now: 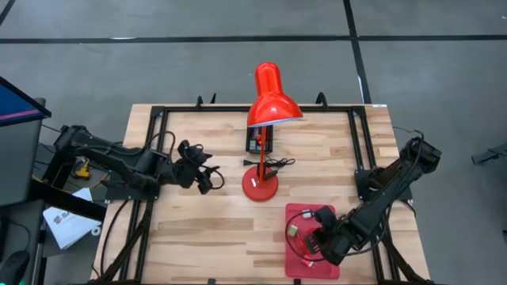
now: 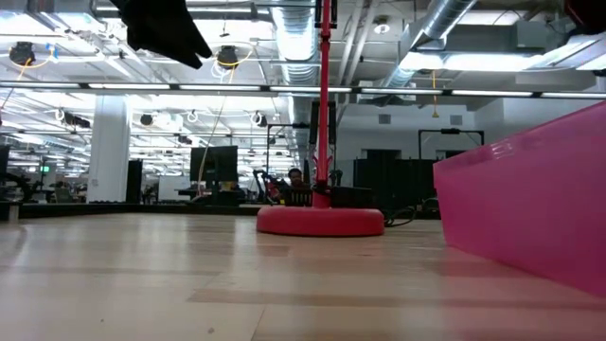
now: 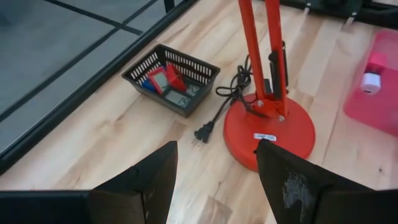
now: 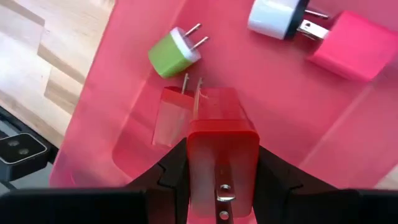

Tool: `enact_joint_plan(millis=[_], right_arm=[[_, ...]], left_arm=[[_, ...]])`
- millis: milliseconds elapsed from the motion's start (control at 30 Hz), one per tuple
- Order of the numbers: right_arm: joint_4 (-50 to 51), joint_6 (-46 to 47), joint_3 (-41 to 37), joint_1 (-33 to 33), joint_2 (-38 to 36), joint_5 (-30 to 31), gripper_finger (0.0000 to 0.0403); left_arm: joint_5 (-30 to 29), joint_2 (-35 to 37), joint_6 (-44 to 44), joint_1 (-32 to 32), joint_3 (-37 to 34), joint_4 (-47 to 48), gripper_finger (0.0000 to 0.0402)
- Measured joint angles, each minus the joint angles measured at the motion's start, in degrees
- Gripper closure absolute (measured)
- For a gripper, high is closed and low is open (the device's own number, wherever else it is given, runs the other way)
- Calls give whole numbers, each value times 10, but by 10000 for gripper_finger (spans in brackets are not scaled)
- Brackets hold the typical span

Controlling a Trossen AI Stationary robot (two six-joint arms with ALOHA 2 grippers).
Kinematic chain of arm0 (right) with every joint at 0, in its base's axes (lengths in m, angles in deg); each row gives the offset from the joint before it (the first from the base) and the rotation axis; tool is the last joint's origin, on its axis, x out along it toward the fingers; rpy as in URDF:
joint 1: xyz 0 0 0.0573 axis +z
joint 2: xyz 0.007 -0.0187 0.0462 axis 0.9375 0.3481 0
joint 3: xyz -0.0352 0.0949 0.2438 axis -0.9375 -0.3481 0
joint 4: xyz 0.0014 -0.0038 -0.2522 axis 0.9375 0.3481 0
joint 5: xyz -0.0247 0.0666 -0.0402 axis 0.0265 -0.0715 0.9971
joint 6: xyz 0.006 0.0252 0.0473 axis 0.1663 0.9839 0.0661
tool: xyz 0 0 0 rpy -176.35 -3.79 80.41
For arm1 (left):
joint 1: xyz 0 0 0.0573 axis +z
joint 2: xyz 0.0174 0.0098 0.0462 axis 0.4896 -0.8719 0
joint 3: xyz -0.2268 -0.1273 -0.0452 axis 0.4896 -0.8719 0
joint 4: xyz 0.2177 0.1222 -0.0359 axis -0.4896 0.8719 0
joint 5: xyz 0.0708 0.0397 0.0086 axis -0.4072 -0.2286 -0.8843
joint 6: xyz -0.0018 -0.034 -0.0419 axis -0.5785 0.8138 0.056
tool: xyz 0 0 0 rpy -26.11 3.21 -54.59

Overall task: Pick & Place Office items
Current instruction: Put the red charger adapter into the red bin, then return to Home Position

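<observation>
- Office items sit in two places around the tall red desk lamp [image 1: 265, 127]: some in a black mesh plastic basket [image 3: 171, 78] just behind the lamp's round base, others in a flat red rectangular plastic tray [image 1: 297, 265] in front of the base and to its right.
- Left of the lamp, the left gripper [image 1: 207, 176] hangs above bare wooden table [image 1: 198, 229], its two dark fingers [image 3: 149, 180] spread apart and holding nothing.
- Inside the basket lie small red blocks [image 3: 166, 78].
- Right of the lamp, the right gripper [image 4: 214, 186] is over the tray, clamped on a translucent red plug block [image 4: 217, 134].
- Beside that block rest a green plug cube [image 4: 174, 53], a white round adapter [image 4: 277, 17] and a pink square charger [image 4: 357, 43].
</observation>
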Motion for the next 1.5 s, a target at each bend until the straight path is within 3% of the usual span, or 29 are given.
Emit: enact_joint_plan(millis=[67, 233, 333, 500, 600, 733, 933, 1033, 1100, 1267, 1400, 1500], right_arm=[[6, 12, 0, 6, 0, 1, 278], [24, 39, 0, 17, 0, 1, 168], [34, 57, 0, 26, 0, 18, 142], [34, 63, 0, 39, 0, 56, 139], [44, 92, 0, 49, -15, 132, 144], [85, 138, 0, 65, -60, 273, 153], [168, 122, 0, 77, -144, 391, 165], [177, 70, 0, 61, -195, 457, 169], [178, 25, 0, 42, -228, 467, 170], [172, -74, 0, -2, -295, 468, 171], [141, -120, 0, -24, -322, 467, 171], [103, -145, 0, -26, -323, 464, 171]], left_arm=[[1, 7, 0, 0, 0, 1, 193], [1, 21, 3, 0, 0, 9, 193], [2, 28, 3, 0, 0, 17, 193], [29, 46, 5, 0, 0, 40, 193], [47, 77, 17, 0, -23, 48, 193], [71, 159, 53, -1, -95, 18, 193], [102, 326, 93, 2, -254, -106, 193], [175, 334, 90, 29, -332, -246, 193], [222, 303, 81, 61, -371, -335, 193], [337, 207, -31, 198, -370, -489, 193], [482, 194, -89, 326, -345, -508, 193], [566, 229, -90, 379, -355, -493, 193]])
